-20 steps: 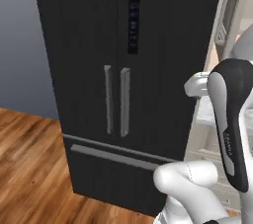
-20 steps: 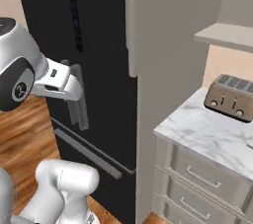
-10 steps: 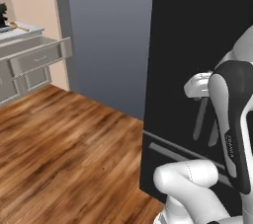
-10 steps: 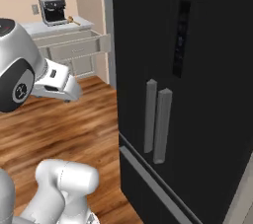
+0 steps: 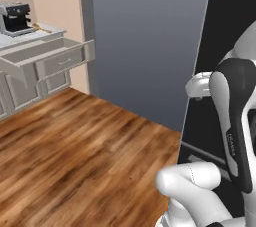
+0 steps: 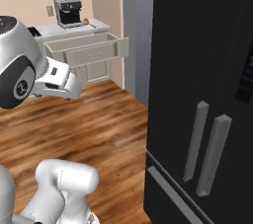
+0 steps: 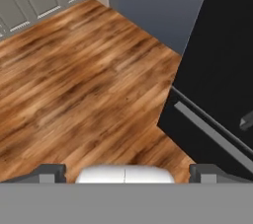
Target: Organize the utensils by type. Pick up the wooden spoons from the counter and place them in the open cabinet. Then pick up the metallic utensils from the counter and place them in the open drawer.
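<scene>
Marble counter (image 6: 74, 28) carries the coffee machine (image 6: 69, 12); one wooden spoon (image 6: 89, 22) lies just right of it, the open drawer (image 6: 86, 49) below. Drive the base closer before reaching. Gripper (image 7: 126, 171) is open and empty over the floor.

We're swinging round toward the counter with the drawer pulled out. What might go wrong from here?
1. The open taupe-grey drawer juts from the white marble counter into the floor space; driving in close, the base or arm might clip its front.
2. The tall black fridge stands close beside the arm; a wide swing might brush it.
3. The hand is open and empty, so no utensil is secured yet.
</scene>
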Tool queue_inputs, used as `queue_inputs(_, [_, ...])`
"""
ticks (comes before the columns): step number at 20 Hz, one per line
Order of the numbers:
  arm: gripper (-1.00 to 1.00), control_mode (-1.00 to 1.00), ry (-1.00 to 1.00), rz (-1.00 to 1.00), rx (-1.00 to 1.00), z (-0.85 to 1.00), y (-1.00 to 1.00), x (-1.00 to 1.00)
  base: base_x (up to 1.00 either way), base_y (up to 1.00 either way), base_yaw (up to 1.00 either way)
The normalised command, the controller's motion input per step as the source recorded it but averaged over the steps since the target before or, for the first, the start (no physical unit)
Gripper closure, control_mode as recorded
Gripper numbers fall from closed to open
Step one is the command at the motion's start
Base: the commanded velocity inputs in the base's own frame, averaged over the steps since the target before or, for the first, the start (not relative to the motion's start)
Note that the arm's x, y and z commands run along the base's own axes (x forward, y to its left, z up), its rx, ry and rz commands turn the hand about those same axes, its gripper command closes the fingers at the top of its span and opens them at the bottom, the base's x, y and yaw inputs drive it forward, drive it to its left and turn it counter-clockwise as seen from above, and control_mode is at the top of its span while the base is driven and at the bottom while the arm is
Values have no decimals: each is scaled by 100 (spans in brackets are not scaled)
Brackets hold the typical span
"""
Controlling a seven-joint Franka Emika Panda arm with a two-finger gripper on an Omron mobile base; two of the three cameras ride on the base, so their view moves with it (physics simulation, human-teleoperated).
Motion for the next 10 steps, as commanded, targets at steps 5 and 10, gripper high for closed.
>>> queue_inputs(5, [-100, 100, 0, 0, 0, 0, 0, 0, 55, 58, 19])
queue_inputs(10, [-100, 100, 0, 0, 0, 0, 0, 0, 75, 47, 21])
